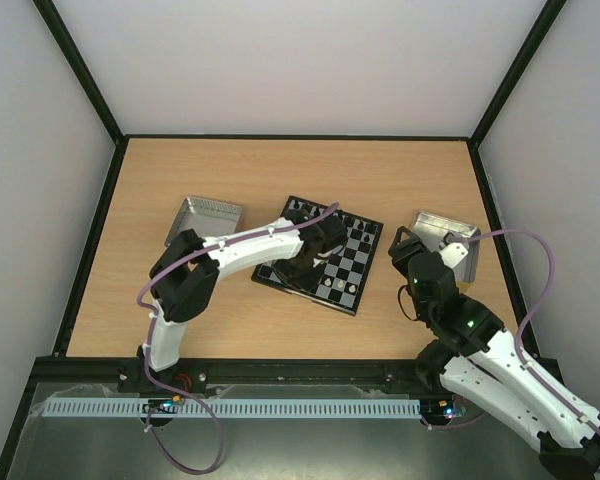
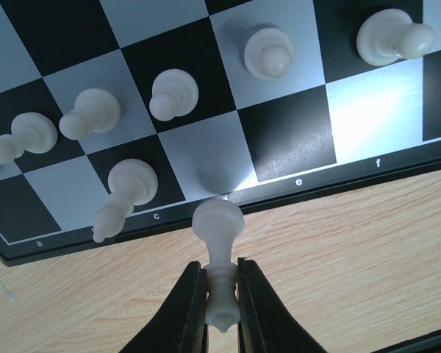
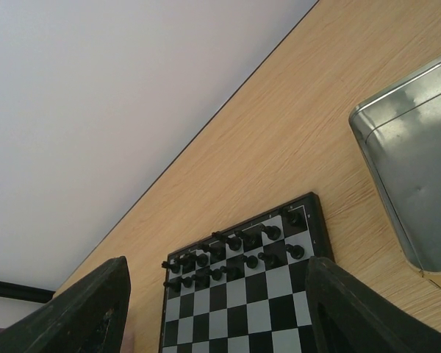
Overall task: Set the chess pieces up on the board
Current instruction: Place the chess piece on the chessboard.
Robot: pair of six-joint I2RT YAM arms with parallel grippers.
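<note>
Over the board's near edge: the left end effector [image 2: 222, 271] is clamped on a cream-white piece [image 2: 219, 219], pinching its thin upper part, with the wide base pointing at the board [image 2: 294, 136].
Where it hangs: the base is over the black border, right by the pale back-row square [image 2: 206, 158] between the c and e marks. That square looks free.
Right end effector [image 3: 217, 294]: spread wide with nothing in it, up off the tabletop [image 3: 294, 132], facing the black pieces [image 3: 228, 243] lined up on the far rows.
Risk, short drop: if it's let go from here, the base probably catches the border and the piece tips onto the wood.
Risk, pivot: a narrow stem gives the fingers little to hold, so any bump could swing the piece crooked.
Risk, neighbour: the white piece on c [image 2: 128, 187] stands just beside the target square. A drift that way, or the fingers spreading on release, could knock it over.
Risk, overshoot: the pawn [image 2: 173, 94] one row in would get bumped by a push too far forward.
</note>
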